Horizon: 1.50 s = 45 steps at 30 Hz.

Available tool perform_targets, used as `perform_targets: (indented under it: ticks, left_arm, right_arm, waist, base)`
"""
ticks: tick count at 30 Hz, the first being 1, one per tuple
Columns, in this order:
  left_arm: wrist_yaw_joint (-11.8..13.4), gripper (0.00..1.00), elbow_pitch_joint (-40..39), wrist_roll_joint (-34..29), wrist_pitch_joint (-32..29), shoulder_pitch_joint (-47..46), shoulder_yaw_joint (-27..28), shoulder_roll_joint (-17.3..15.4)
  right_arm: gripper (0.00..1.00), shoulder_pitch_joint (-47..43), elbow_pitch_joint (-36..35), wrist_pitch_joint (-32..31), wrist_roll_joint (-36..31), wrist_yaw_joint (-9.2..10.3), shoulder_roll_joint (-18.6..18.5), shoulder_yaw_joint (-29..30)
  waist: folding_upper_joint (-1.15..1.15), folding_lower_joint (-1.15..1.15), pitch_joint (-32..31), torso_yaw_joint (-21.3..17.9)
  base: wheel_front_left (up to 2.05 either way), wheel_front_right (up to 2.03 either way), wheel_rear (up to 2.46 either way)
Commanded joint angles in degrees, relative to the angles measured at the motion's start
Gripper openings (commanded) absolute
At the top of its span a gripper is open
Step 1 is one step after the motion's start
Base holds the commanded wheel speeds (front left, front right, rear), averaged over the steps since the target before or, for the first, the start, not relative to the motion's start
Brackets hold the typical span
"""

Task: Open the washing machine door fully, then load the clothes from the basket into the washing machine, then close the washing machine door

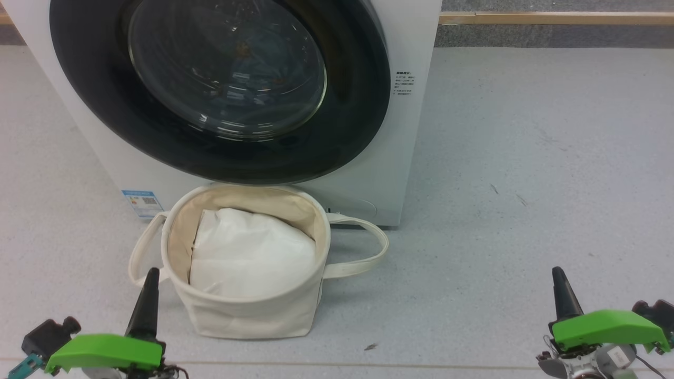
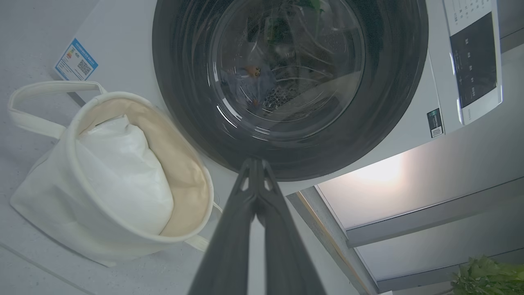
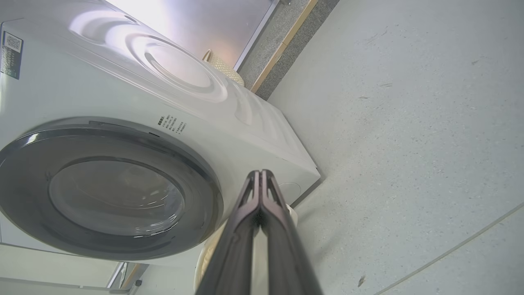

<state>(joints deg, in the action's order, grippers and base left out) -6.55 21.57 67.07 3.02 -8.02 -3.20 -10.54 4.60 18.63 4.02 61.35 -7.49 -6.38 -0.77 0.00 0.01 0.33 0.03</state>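
Left hand and right hand: both pinched shut, holding nothing, low and well apart from the washing machine. Washing machine door lies flat on the front, facing the robot; it is round, so no long axis. Clothes show behind its glass. Basket, upright, mouth up, just before the machine, holds a white cloth. Likely last step: press the black rim, not the glass, to confirm latching.

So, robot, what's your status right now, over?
Both jaws shut, empty. Door closed, bear-print clothes inside behind glass. Basket shows a white cloth, sits close under the door.
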Motion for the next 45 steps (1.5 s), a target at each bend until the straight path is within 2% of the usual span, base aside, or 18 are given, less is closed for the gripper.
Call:
perform_targets:
  ticks: [1, 45]
  left_arm:
    - [0.0, 0.0, -2.4, 1.0, -0.4, -1.0, 1.7, -0.4]
    - [0.3, 0.0, -7.1, 18.8, -7.2, 0.9, 7.7, 5.6]
  right_arm:
    - [0.0, 2.5, -2.2, -0.6, 1.3, 0.0, -0.3, 0.0]
    - [0.0, 2.3, -3.6, -7.8, 23.3, 0.0, 2.4, 5.3]
  waist:
    - [0.0, 0.0, 0.0, 0.0]
    - [0.0, 0.0, -0.3, 0.0]
  base:
    - [0.0, 0.0, 0.0]
    - [0.0, 0.0, 0.0]
